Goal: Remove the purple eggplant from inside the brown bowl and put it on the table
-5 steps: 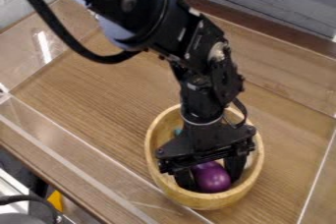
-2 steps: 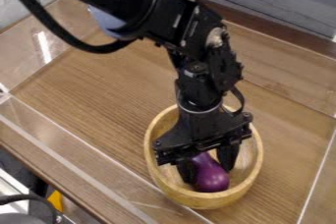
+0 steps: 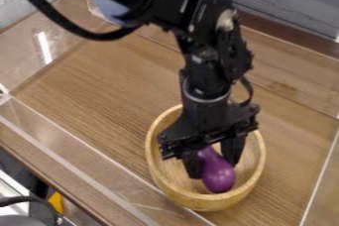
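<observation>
The purple eggplant (image 3: 219, 175) rests lengthwise inside the brown bowl (image 3: 175, 192), its fat rounded end low near the bowl's floor. My gripper (image 3: 212, 155) points straight down over the bowl and is open around the eggplant's upper end, which the black fingers (image 3: 189, 155) hide. The bowl stands on the wood-grain table (image 3: 93, 91) at the front right.
Clear acrylic walls edge the table: one runs along the front left (image 3: 79, 166) and another stands at the right (image 3: 323, 175). The black arm (image 3: 172, 12) reaches in from the upper left. Bare wood lies left of and behind the bowl.
The gripper has risen a little. More of the eggplant's length shows below the fingers than before.
</observation>
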`<state>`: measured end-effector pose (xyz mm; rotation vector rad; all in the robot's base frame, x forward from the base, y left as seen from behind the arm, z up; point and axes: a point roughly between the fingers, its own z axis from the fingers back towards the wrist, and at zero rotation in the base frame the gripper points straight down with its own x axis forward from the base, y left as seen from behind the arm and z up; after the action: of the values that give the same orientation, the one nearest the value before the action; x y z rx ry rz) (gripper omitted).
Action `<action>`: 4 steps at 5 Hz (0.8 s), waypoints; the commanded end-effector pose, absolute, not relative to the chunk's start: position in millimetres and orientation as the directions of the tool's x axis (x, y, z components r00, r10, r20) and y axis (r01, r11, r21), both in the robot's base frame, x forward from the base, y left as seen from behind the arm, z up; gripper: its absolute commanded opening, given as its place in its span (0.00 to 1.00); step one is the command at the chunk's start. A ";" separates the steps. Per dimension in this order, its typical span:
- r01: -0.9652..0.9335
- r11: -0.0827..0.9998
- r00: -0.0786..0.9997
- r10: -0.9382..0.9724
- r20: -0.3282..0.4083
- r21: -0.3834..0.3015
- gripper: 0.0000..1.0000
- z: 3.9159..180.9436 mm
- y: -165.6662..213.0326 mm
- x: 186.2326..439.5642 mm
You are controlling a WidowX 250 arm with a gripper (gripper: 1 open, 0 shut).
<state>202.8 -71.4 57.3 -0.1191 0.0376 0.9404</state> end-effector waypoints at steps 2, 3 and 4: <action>-0.822 0.553 0.564 0.823 -0.063 -0.140 0.00 58.5 -74.7 202.8; -0.851 0.506 0.517 0.854 -0.062 -0.137 0.00 64.3 -79.4 203.9; -0.879 0.458 0.469 0.881 -0.061 -0.133 0.00 67.8 -83.9 204.5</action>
<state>195.7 -80.2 54.6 -0.1090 0.0223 1.0910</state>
